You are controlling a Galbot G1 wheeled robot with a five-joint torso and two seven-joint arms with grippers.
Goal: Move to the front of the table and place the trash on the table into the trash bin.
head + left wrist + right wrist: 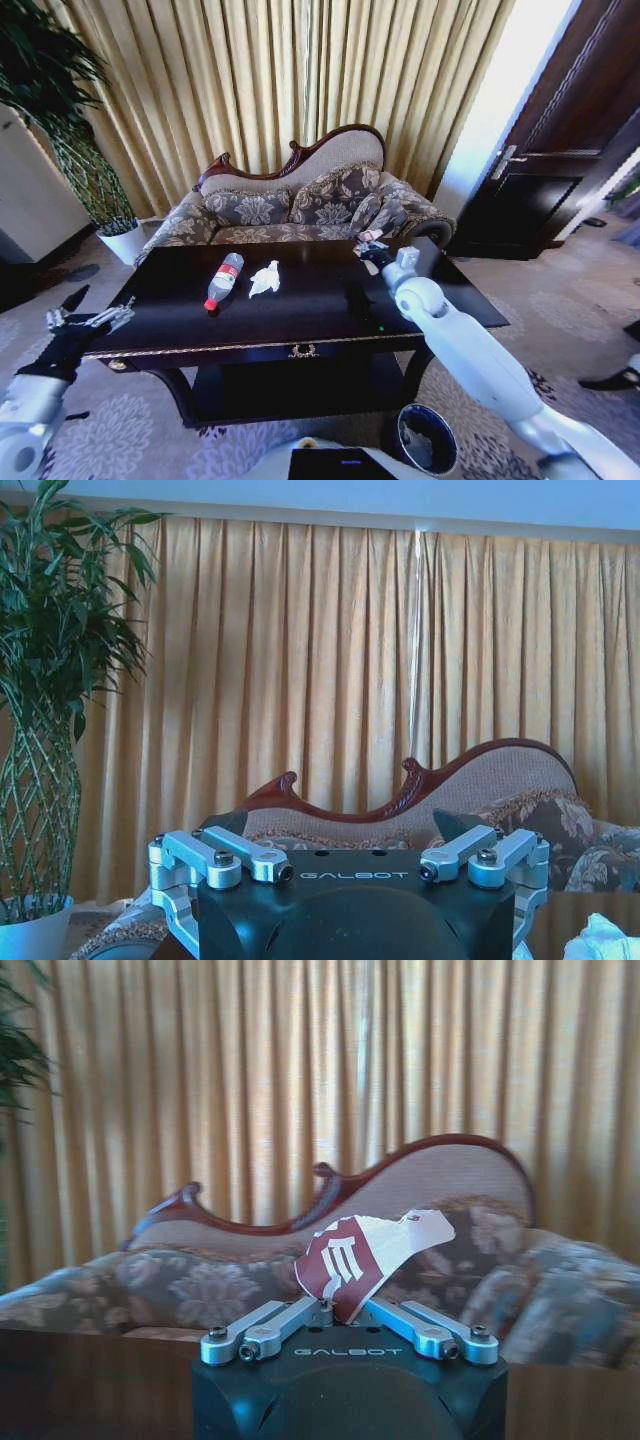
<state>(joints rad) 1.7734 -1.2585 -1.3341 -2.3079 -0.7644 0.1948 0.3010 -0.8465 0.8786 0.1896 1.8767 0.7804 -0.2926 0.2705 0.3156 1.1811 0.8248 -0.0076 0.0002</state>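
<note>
The dark glossy table (330,305) stands in front of me. On its left half lie a clear plastic bottle (224,280) with a red cap and a crumpled white tissue (264,278). My right gripper (372,250) is raised over the table's far right part, shut on a wrapper (370,237). In the right wrist view the gripper (345,1312) pinches this red and white wrapper (360,1252), which sticks up from the fingers. My left gripper (95,312) hangs open off the table's left front corner, fingers (245,858) spread. The dark round trash bin (428,438) stands on the floor at the table's near right.
A patterned sofa (300,205) stands behind the table before gold curtains (280,80). A white plant pot (125,240) stands at the far left and a dark door (560,150) at the right. A shoe (610,380) rests on the carpet at the right edge.
</note>
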